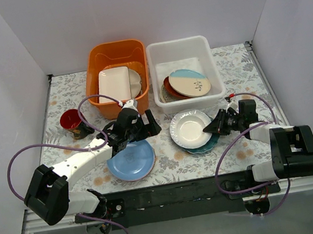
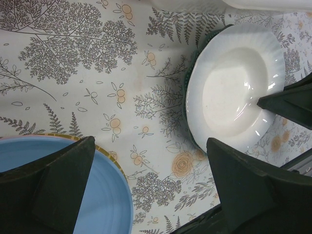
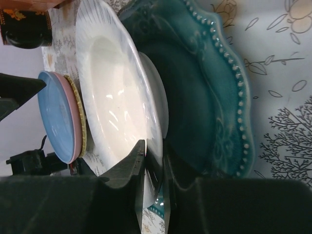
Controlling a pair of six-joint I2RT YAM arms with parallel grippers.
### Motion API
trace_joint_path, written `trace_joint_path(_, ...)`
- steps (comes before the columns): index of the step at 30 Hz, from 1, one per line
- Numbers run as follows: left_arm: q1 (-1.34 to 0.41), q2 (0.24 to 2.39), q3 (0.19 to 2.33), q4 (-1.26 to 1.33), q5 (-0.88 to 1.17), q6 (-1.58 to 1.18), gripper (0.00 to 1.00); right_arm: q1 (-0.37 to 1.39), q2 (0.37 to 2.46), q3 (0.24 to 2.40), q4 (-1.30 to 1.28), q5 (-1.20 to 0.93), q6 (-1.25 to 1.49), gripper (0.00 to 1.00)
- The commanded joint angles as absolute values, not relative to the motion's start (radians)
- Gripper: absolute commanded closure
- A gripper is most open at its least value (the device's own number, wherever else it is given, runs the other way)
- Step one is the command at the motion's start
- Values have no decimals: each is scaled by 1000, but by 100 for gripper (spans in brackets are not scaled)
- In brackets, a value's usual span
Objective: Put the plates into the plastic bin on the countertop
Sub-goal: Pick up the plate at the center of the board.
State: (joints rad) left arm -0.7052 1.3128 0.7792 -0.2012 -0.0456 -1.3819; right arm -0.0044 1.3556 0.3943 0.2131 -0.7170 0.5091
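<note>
Right gripper (image 1: 211, 126) was clamped on the right rim of the white plate (image 1: 189, 128), 1 finger above and 1 beneath. That plate lay on the teal scalloped plate (image 3: 204, 97), on the countertop (image 1: 229, 73) just near of the plastic bin (image 1: 180, 46), which held other plates. Left gripper (image 2: 150, 146) hung with jaws wide apart, holding nothing, between the white plate and the light blue plate (image 1: 130, 161).
</note>
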Motion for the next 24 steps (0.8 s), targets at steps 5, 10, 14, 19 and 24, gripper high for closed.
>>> trace_joint_path(5,-712,1292,781,-198,-64,-1387,2,-2,1344,385,235,-724,482,93)
trace_joint_path(10,-710,1292,778,-198,-67,-1385,2,-2,1338,383,229,-726,474,99)
trace_joint_path(14,-710,1292,776,-198,-66,-1388,2,-2,1333,385,229,-730,474,99)
trace_joint_path(19,-712,1293,778,-196,-67,-1388,2,-2,1313,387,216,-724,469,99)
trace_joint_path(24,-712,1298,782,-198,-64,-1388,2,-2,1289,394,183,-722,454,99)
